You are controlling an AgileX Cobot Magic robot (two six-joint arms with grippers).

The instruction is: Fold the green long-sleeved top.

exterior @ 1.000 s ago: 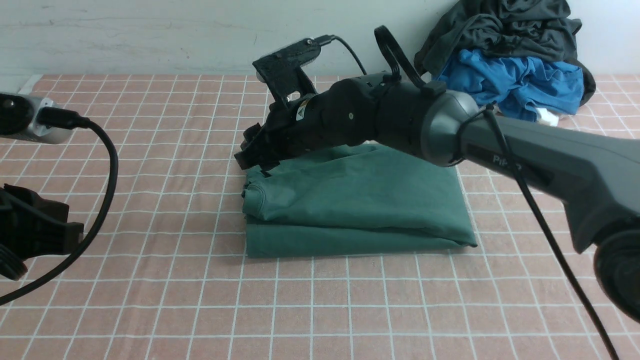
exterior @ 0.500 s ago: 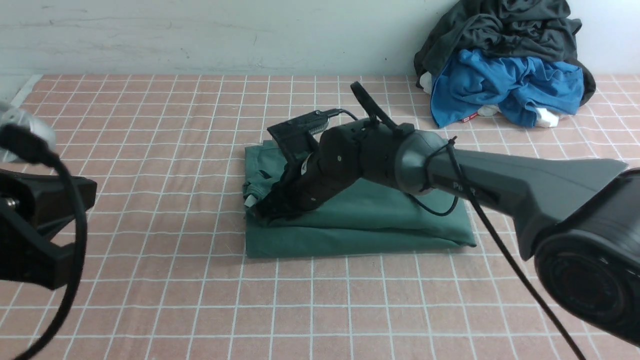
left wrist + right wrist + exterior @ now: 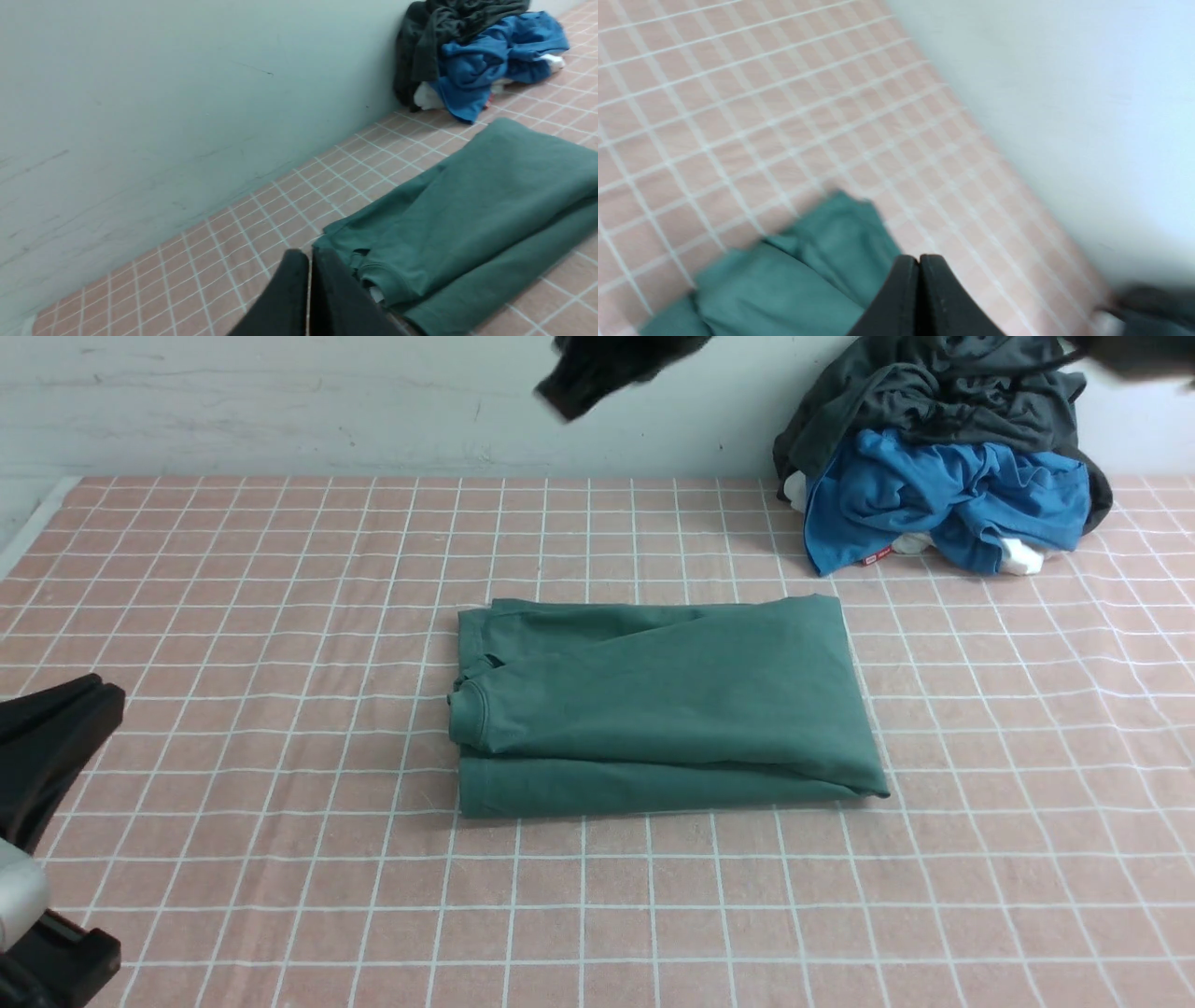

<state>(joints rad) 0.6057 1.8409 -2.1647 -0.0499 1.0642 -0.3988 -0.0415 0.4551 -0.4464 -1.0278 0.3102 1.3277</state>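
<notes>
Look at the green long-sleeved top (image 3: 663, 705) — it lies in the middle of the tabletop (image 3: 280, 569), folded into a neat flat block. The round neck edge sits at the robot's left side of the block. Nothing touches it. I think it lies there alone because the folding is done, or close to done, and it can rest without help.

The bright blue garment (image 3: 943, 495) and the dark grey-black garment (image 3: 934, 383) sit in a heap at the far right by the wall (image 3: 280, 401), well apart from the top — they look put aside so they do not get in the way.

Your right pincer (image 3: 919, 266) is up high, above the far edge of the top, and its two jaws are pressed together with nothing between them. In the front view it is only a dark blur near the wall.

Your left pincer (image 3: 309, 275) is raised at the robot's far left, well away from the neck end of the top. Its jaws are together too, and it holds nothing.
</notes>
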